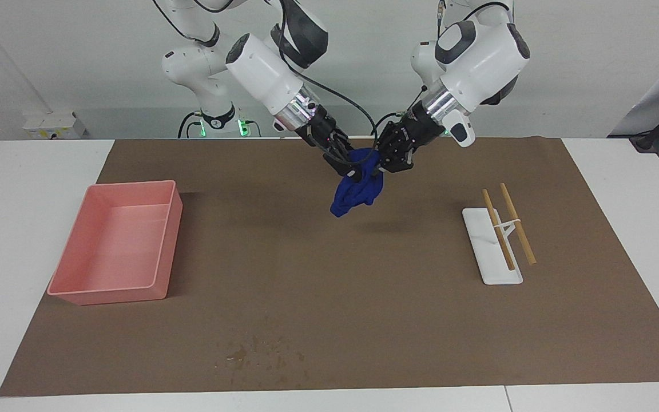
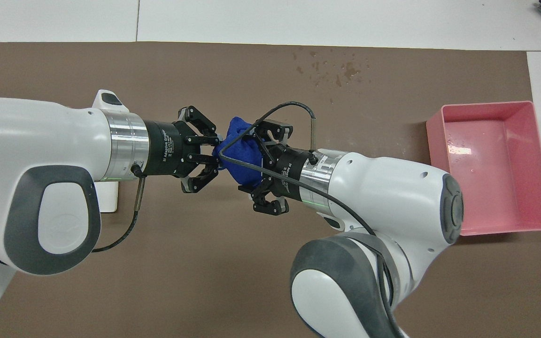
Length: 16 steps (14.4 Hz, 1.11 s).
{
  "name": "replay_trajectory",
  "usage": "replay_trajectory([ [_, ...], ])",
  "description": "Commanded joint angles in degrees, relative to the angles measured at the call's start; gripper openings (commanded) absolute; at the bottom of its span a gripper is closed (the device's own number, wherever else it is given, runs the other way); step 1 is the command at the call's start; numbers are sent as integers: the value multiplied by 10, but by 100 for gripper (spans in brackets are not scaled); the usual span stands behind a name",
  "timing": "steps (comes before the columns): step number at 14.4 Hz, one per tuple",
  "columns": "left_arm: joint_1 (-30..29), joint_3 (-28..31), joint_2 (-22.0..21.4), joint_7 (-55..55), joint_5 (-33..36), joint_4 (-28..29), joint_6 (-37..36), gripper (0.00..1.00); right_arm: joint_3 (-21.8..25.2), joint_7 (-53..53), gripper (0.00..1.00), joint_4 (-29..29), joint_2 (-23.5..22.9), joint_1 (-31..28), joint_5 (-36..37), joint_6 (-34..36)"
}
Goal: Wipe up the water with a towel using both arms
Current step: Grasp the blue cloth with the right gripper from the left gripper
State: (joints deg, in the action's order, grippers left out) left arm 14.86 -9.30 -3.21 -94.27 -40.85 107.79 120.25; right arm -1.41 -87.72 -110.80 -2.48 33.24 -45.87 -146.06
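The deep blue towel (image 1: 358, 191) hangs bunched in the air over the middle of the brown mat, nearer to the robots than the water. My left gripper (image 1: 388, 160) and my right gripper (image 1: 348, 165) meet at it tip to tip, the left shut on the cloth, the right open around it. From above the towel (image 2: 238, 157) sits between the left gripper (image 2: 215, 152) and the right gripper (image 2: 255, 162). The water (image 1: 255, 355) is a scatter of dark blotches near the mat's edge farthest from the robots, and it also shows in the overhead view (image 2: 341, 70).
A pink tray (image 1: 118, 246) stands toward the right arm's end of the mat. A white tray with two wooden sticks (image 1: 492, 246) lies toward the left arm's end, mostly hidden under the left arm in the overhead view.
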Motion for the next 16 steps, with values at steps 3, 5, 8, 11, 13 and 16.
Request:
replay_trajectory([
  [3, 1, 12, -29, -11, -12, 22, -25, 0, 2, 46, 64, -2, -2, 3, -12, -12],
  [5, 2, 12, -36, -8, -12, 32, -24, 0, 2, 62, 13, -2, -2, 0, -12, -7],
  [8, 11, 9, -37, -7, -12, 35, -18, 0, 2, 63, 0, -2, -2, 0, -12, -5],
  [11, 27, 9, -40, -7, -11, 39, -18, 0, 2, 79, 0, -2, -1, 0, -12, 0],
  [13, 28, 8, -40, -7, -11, 37, -16, 0, 2, 81, 0, -2, -1, 0, -12, 2],
  [16, 36, 9, -40, -1, -8, 38, -16, 0, 2, 96, 0, -3, -1, 0, -12, 10],
])
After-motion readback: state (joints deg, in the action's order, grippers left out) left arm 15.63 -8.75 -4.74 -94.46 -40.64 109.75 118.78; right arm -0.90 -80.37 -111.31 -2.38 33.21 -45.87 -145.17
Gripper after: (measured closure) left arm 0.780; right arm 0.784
